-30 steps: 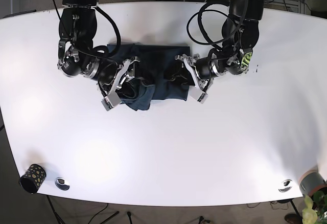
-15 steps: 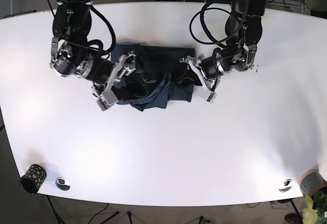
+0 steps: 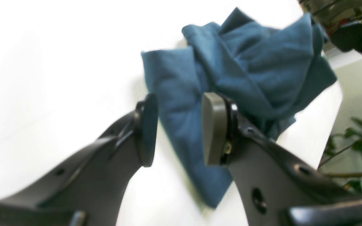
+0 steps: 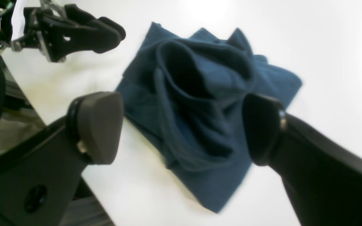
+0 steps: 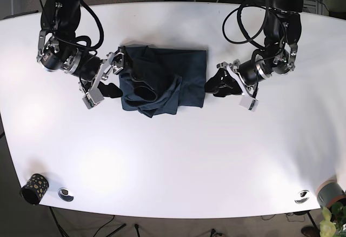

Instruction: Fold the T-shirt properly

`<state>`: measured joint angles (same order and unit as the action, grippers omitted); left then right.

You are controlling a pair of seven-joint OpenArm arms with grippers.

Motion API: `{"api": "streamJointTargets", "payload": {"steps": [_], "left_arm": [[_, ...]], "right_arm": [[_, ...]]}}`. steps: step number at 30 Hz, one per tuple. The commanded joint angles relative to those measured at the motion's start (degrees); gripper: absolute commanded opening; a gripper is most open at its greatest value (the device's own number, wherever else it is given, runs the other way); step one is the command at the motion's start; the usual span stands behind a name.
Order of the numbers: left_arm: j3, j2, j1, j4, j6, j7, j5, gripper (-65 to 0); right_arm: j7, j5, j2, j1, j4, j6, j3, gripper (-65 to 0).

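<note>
Both grippers, left gripper (image 5: 229,84) and right gripper (image 5: 102,81), sit open and empty beside the rumpled T-shirt (image 5: 162,80) on the table (image 5: 173,156); judging by the bunched near-left corner, smoothing it comes next.

Both grippers now off the T-shirt (image 5: 162,80), withdrawn outward, jaws apart

Spotted cup (image 5: 34,188) near-left on white table (image 5: 178,161); plant (image 5: 331,219) near-right.

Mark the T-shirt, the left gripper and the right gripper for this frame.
T-shirt (image 5: 186,66): base view, on the flat upper right part of the cloth.
Left gripper (image 3: 178,130): left wrist view, midway between the open fingertips.
Right gripper (image 4: 181,128): right wrist view, midway between the open fingertips.
</note>
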<state>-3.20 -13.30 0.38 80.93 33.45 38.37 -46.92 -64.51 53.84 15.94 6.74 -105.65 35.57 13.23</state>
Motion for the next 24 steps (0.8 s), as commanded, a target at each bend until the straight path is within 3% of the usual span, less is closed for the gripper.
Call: {"api": "streamJointTargets", "payload": {"steps": [1,9,13,20,24], "left_arm": [[1.3,-2.6,-0.2,3.5,0.7,-1.1,-2.4,-43.3],[8.1,-5.6,3.0,6.1,0.7,-1.1,-3.2,-43.3],[10.9,-5.6,4.3,6.8,0.8,-0.9,-3.1,-43.3],[11.7,-7.1,4.5,6.8,0.8,-0.7,-3.1,-43.3],[11.8,-7.2,4.5,6.8,0.8,-0.7,-3.1,-43.3]], "right_arm": [[1.3,1.1,0.7,-0.5,2.5,-0.01,0.3,-8.2],[1.4,1.1,0.3,-1.2,8.8,-0.10,-0.6,-8.2],[1.4,1.7,0.1,-1.4,8.1,-0.10,-6.6,-8.2],[1.4,1.1,-5.7,-1.6,7.2,-0.10,-16.1,-8.2],[1.4,1.1,-6.7,-2.8,6.9,-0.10,-20.5,-8.2]]}}
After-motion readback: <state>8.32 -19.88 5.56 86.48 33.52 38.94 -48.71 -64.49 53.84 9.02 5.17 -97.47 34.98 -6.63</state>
